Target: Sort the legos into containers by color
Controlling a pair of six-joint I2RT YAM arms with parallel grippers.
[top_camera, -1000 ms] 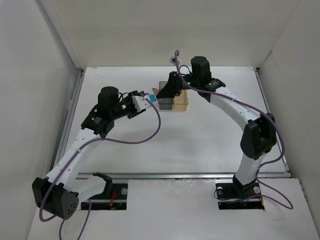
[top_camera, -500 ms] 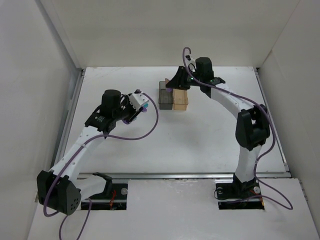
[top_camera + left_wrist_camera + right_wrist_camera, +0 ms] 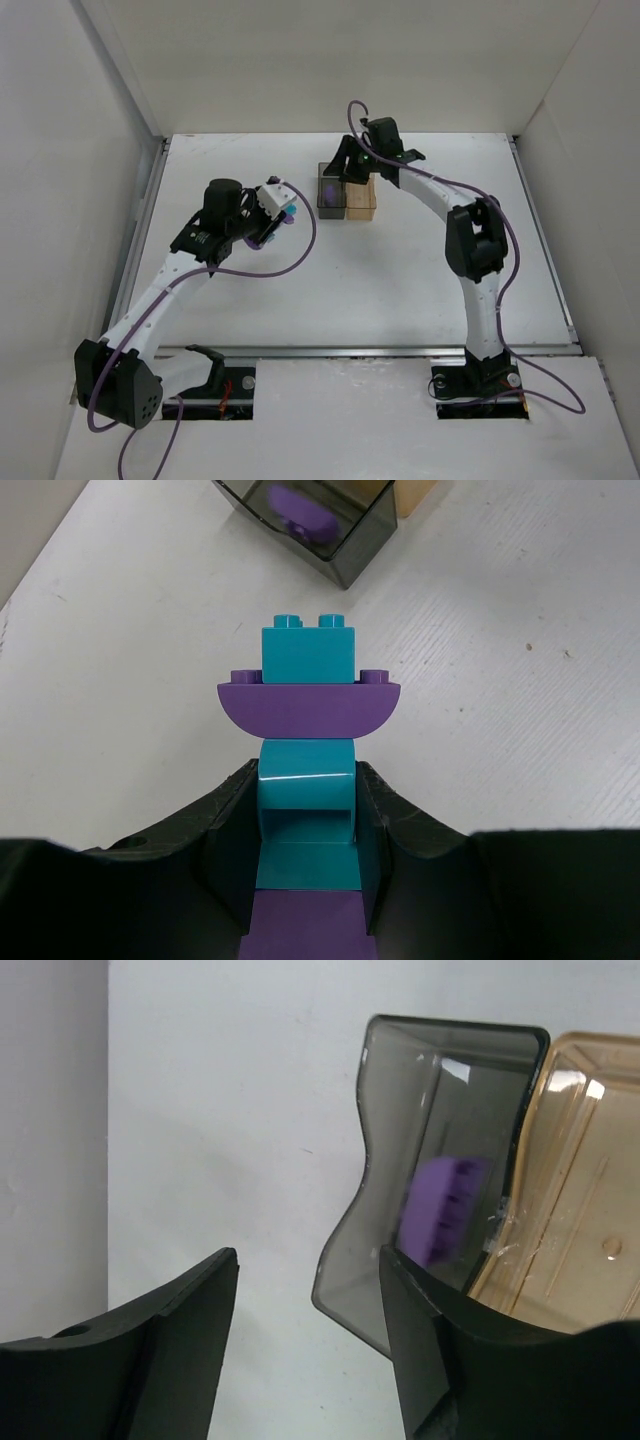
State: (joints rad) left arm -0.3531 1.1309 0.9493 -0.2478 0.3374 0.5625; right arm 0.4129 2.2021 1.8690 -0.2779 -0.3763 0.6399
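My left gripper (image 3: pixel 281 212) is shut on a stack of joined legos (image 3: pixel 306 780), teal and purple bricks one on another, held above the table to the left of the containers. The dark grey container (image 3: pixel 322 199) stands at the table's back middle with a purple lego (image 3: pixel 328 187) inside. It touches the amber container (image 3: pixel 362 200) on its right. My right gripper (image 3: pixel 343 168) is open and empty, just behind and above the dark container. In the right wrist view the purple lego (image 3: pixel 445 1210) shows blurred inside the dark container (image 3: pixel 400 1110), beside the amber container (image 3: pixel 575 1190).
White walls close in the table on the left, back and right. The dark container (image 3: pixel 345 555) with the purple lego (image 3: pixel 300 515) lies ahead of the held stack in the left wrist view. A metal rail runs along the near edge (image 3: pixel 350 350).
My right gripper has moved right and down to the dark container and now stands open; a purple lego now lies in the dark container. My left gripper has pulled slightly back to the left with its stack.
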